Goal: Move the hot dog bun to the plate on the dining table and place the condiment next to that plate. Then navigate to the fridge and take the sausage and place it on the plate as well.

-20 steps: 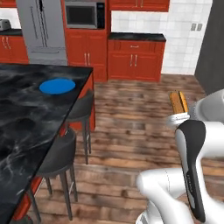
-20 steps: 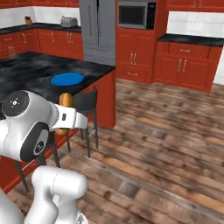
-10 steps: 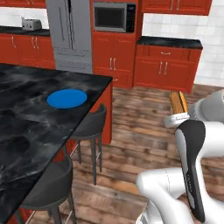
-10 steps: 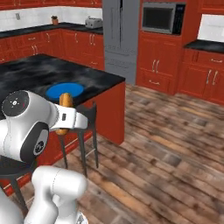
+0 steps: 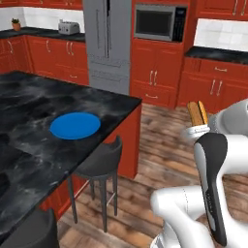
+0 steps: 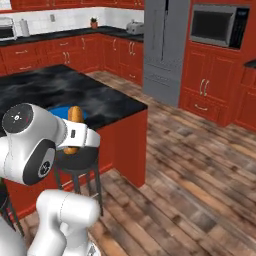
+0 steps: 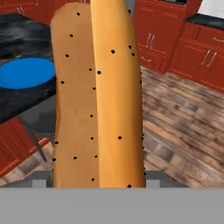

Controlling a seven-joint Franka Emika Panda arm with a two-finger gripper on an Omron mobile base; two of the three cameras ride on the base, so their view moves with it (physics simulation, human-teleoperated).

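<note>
A: Tan-orange split hot dog bun (image 7: 96,96) is clamped in the two-finger gripper (image 5: 197,127). Jaws closed on it, bun sticking up and out past the tips. Seen standing upright above the wrist in the left base view too.

B: Where is it relative to the target?

A: Off the table, in the air over the wood floor (image 6: 200,190), right of the black veined marble dining table (image 5: 29,145). Round flat bright blue plate (image 5: 75,125) lies on that top near its right edge, well apart from the bun. Nothing on the plate.

B: Condiment, sausage?

A: Can't spot either. Tall grey double-door fridge (image 5: 107,43) is at the far wall, doors shut, microwave just right of it.

B: Risks?

A: Judgement only: the grip looks to be on the bun's lower end, so a quick swing could tip or slip it. Dark grey bar stool (image 5: 99,164) sits tucked at the table's near right side, below the plate; a low approach by arm or base could knock it or catch the table's corner. Plate is close to the edge, so a push while setting down could slide it off. Releasing too high, the bun could roll off the flat plate.
</note>
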